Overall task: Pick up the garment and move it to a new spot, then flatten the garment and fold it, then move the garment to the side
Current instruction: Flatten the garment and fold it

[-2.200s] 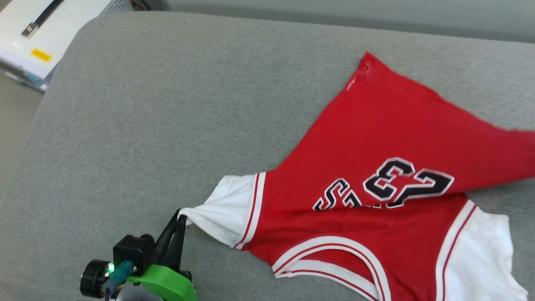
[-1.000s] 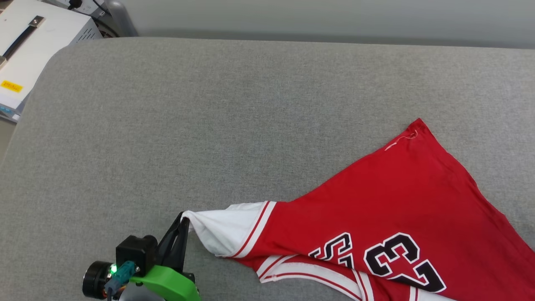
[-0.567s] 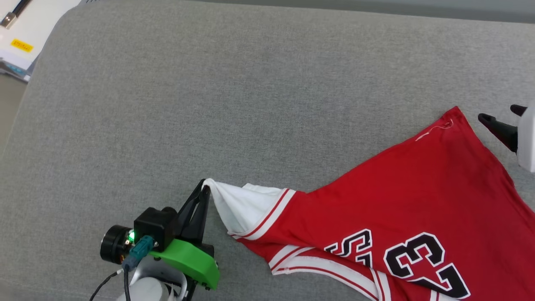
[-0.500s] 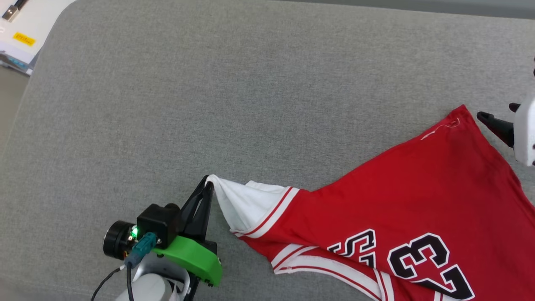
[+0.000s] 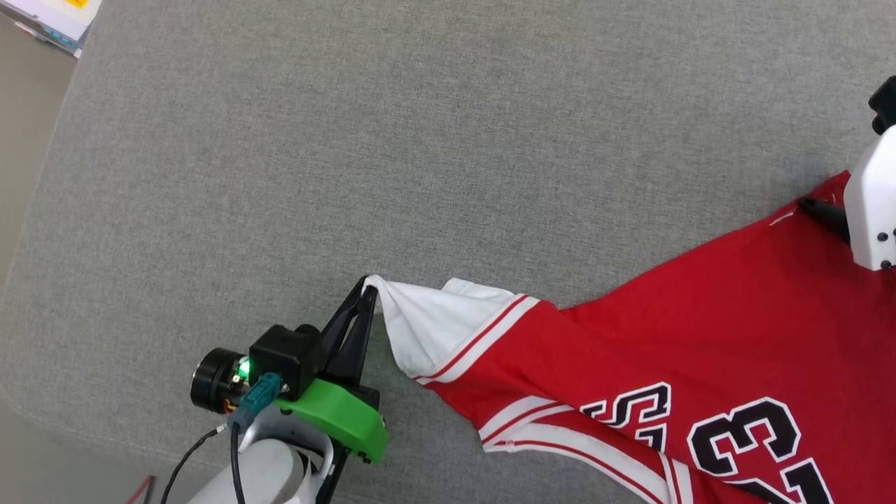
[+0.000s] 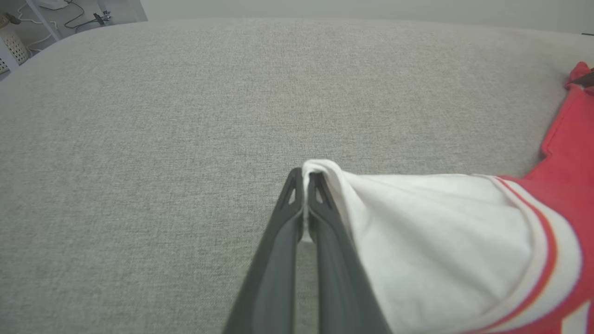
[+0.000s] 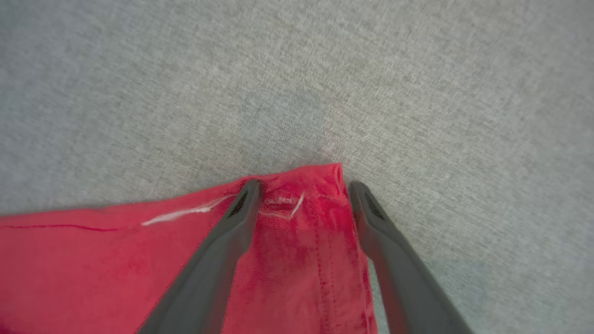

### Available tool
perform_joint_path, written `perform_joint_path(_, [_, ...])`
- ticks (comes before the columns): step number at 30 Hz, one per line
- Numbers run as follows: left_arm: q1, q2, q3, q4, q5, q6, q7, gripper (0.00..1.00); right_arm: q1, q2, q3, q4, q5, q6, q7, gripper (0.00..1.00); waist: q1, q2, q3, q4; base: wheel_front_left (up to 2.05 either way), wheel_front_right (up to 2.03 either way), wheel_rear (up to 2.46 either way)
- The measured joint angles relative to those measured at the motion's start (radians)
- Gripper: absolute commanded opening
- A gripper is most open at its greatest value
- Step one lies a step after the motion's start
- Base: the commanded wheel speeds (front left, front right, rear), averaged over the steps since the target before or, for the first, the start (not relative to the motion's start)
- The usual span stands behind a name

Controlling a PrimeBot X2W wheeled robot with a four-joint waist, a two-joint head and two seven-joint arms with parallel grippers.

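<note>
The garment [image 5: 700, 329], a red jersey with white sleeves, striped trim and black outlined lettering, lies spread on the grey cushion. My left gripper [image 5: 367, 287] is shut on the tip of its white sleeve [image 6: 417, 241], with the cloth pinched between the dark fingers [image 6: 304, 181]. At the far right my right gripper [image 7: 301, 188] stands open with its two fingers straddling the red hem corner [image 7: 306, 208], one finger over the cloth and the other at its edge. The right arm's white housing [image 5: 871, 210] covers part of that corner in the head view.
The grey cushion [image 5: 350, 140] stretches wide to the left and far side of the garment. Its rounded left edge drops to the floor [image 5: 21, 140]. A white box [image 5: 56, 14] shows at the top left corner.
The camera has shifted. My right gripper has come down over the red hem corner, which it stood beside before. The left gripper keeps its hold on the sleeve.
</note>
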Motion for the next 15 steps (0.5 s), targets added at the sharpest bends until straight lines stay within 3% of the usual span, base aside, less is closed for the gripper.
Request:
perform_joint_path(1, [0.0,0.0,0.001,0.005,0.0,-0.001,0.0,0.0,-0.001,-0.005,0.008,0.002,0.011,0.0,-0.018,0.0,0.0,0.0,0.0,0.0,0.0,0.0,0.0])
perform_joint_path(15, [-0.002,0.03,0.014,0.035,0.007,-0.026,-0.009,0.0,0.0,0.005,0.041,0.019,0.079,0.001,-0.377,0.0,0.0,0.0,-0.125,-0.045,0.0,0.0,0.0])
